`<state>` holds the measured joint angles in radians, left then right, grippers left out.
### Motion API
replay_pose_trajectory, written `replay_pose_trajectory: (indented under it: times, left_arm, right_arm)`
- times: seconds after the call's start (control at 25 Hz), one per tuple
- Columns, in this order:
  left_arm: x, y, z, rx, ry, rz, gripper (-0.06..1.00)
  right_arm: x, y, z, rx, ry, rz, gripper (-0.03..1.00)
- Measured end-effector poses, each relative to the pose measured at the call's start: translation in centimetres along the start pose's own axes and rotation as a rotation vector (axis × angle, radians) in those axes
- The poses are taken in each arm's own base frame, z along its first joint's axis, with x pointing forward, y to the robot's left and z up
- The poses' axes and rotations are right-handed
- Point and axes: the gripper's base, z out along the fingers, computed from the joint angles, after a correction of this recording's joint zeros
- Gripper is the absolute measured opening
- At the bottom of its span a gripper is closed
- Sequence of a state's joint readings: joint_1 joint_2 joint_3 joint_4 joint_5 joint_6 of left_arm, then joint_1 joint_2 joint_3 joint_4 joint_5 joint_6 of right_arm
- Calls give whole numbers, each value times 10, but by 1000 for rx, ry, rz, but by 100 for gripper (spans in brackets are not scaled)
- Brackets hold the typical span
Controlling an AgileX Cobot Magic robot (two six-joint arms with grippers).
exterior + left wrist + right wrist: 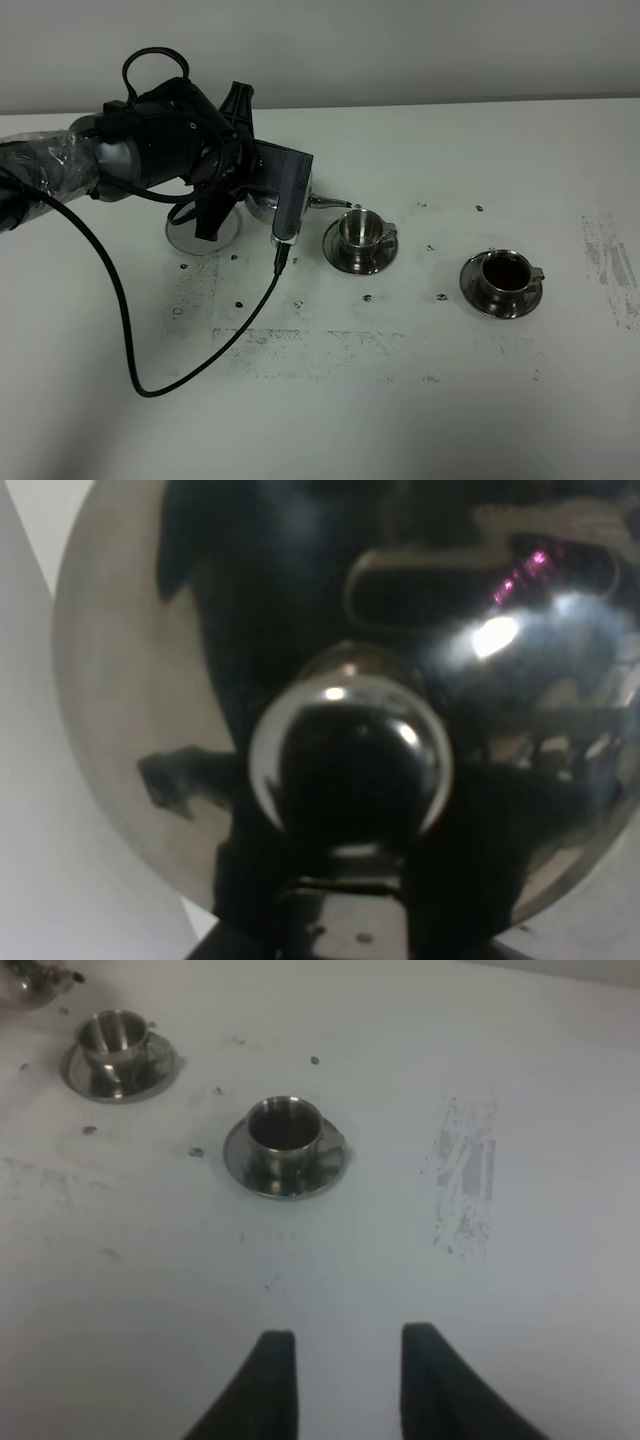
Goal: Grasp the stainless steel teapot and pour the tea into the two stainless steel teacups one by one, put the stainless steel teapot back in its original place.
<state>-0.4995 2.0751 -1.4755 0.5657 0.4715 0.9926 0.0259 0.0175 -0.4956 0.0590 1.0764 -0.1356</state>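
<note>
No text, label, brand, number or sign can be read in any view. The stainless steel teapot [130, 680] carries only reflections on its polished lid. The dark marks on the white counter [400, 400] are smudges and specks, not characters.

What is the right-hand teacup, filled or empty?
Filled: the right-hand teacup shows dark liquid inside, in both the high and right wrist views; the other teacup shows bare steel inside.
</note>
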Motion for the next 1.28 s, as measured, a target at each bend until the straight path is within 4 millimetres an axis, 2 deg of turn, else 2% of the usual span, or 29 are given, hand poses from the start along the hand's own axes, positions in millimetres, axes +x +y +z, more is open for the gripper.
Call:
replay_pose_trajectory:
  times: [0.32, 0.8, 1.28]
  left_arm:
    - [-6, 2, -2, -34, 8, 62, 18]
    - [-13, 7, -5, -90, 20, 36, 18]
    - [-27, 13, 12, -102, 44, 75, 18]
  right_arm:
    - [0, 0, 0, 0, 0, 0, 24]
    - [0, 0, 0, 0, 0, 0, 24]
    - [0, 0, 0, 0, 0, 0, 24]
